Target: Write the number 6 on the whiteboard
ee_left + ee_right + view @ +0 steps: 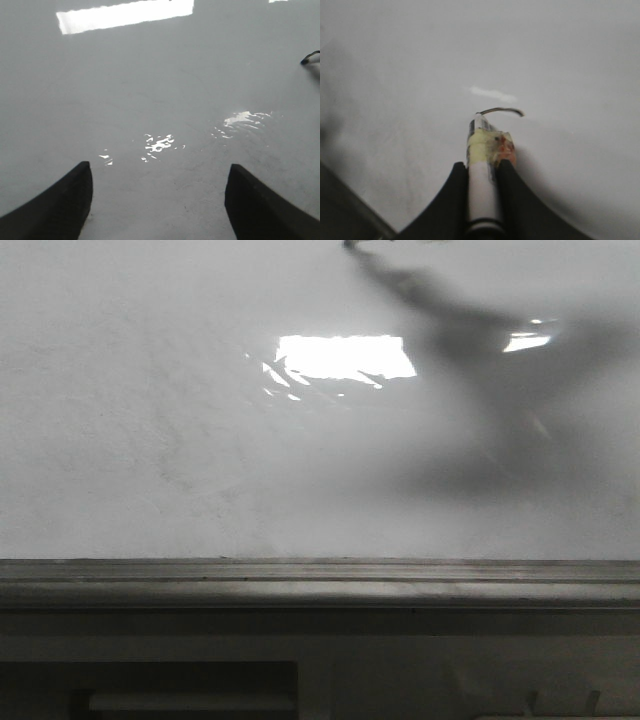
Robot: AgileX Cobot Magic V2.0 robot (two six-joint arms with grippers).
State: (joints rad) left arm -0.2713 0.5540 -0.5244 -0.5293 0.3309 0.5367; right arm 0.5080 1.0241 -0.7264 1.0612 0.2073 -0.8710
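The whiteboard fills the front view, glossy white with faint smudges. My right gripper is shut on a white marker wrapped with yellowish tape. Its tip touches the board at the end of a short black curved stroke, the only part of the number 6 that shows. In the front view a dark tip shows at the top edge, with the arm's shadow below it. The marker tip also appears at the edge of the left wrist view. My left gripper hangs open over bare board.
A grey metal ledge runs along the whiteboard's lower edge. A bright rectangular glare sits on the board's middle. A dark shadow of the right arm spreads across the board's right side.
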